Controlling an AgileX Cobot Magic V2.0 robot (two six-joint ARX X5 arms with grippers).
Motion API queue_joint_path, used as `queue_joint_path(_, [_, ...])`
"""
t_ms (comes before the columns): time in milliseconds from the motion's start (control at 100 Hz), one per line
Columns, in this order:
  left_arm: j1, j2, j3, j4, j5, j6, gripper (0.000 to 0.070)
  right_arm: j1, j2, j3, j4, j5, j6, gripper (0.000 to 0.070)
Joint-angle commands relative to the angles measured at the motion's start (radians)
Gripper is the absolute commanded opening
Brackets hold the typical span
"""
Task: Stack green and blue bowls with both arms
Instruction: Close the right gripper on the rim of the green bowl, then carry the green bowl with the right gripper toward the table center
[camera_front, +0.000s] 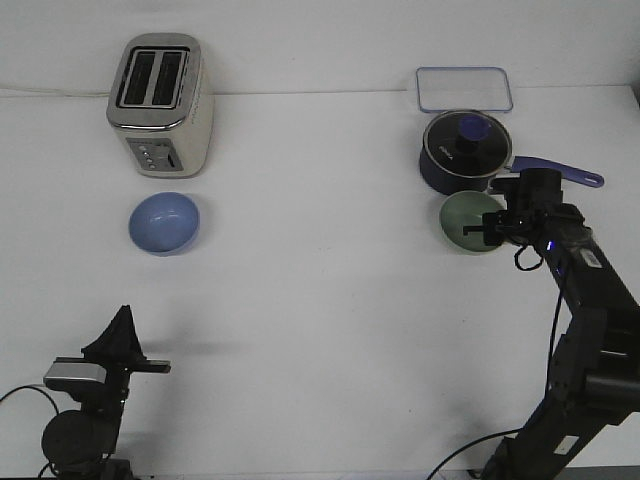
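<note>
I'm looking at a plain white table (320, 300). At my far left a silver toaster (160, 105) stands upright, and just in front of it sits the blue bowl (164, 223), open side up. At the far right a flat clear tray with a blue rim (464, 89) lies near the back edge. In front of it is a dark saucepan (466, 152), handle pointing right, and the green bowl (470, 222) sits just in front of the pan.

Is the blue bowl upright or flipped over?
Upright. The blue bowl sits alone in front of the toaster, its open mouth facing up with the hollow inside visible.
</note>
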Motion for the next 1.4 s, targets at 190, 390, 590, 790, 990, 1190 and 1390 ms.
queue_joint_path(190, [0.0, -0.002, -0.02, 0.01, 0.0, -0.005, 0.0011, -0.003, 0.0, 0.026, -0.042, -0.007, -0.003, 0.0])
queue_joint_path(390, [0.0, -0.002, -0.02, 0.01, 0.0, -0.005, 0.0011, 0.0, -0.106, 0.026, -0.074, -0.087, 0.055, 0.0])
queue_joint_path(590, [0.0, -0.002, -0.02, 0.01, 0.0, -0.005, 0.0011, 0.038, -0.237, 0.026, -0.14, -0.229, 0.121, 0.0])
queue_joint_path(790, [0.0, -0.002, -0.02, 0.01, 0.0, -0.005, 0.0011, 0.155, -0.297, 0.025, -0.235, -0.285, 0.154, 0.0])
queue_joint_path(990, [0.0, -0.002, -0.02, 0.01, 0.0, -0.005, 0.0011, 0.347, -0.285, 0.015, -0.206, -0.283, 0.187, 0.0])
queue_joint_path(1190, [0.0, -0.002, -0.02, 0.01, 0.0, -0.005, 0.0011, 0.524, -0.24, 0.008, -0.161, -0.262, 0.238, 0.0])
queue_joint_path(1390, [0.0, -0.002, -0.02, 0.01, 0.0, -0.005, 0.0011, 0.647, -0.168, 0.008, -0.131, -0.225, 0.273, 0.0])
